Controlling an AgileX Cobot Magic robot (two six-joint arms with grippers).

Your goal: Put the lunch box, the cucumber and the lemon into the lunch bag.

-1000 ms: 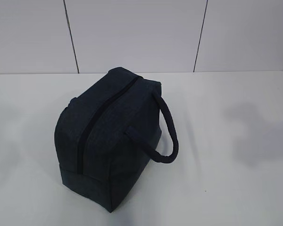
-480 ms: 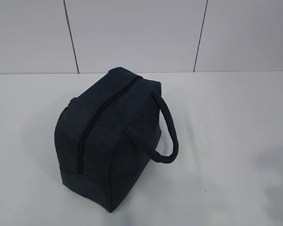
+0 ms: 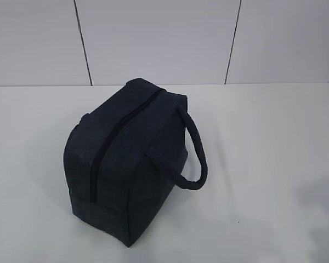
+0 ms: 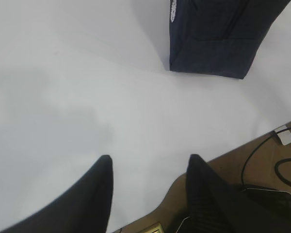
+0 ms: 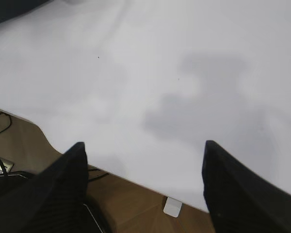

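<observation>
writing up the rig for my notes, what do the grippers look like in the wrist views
Both look alike: each has two black, tapered fingers ending in blunt tips. The left gripper shows fine ribbing on the inner face of one finger. The right gripper has the same ridged texture on a finger. No markings or cables on the fingers themselves show. The arms are out of view.

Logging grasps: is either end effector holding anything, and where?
Nothing is held. The left end effector and right end effector are both open over the bare table.

Lunch bag (image 3: 129,164) zipped shut — bare table (image 3: 274,164) around.
</observation>
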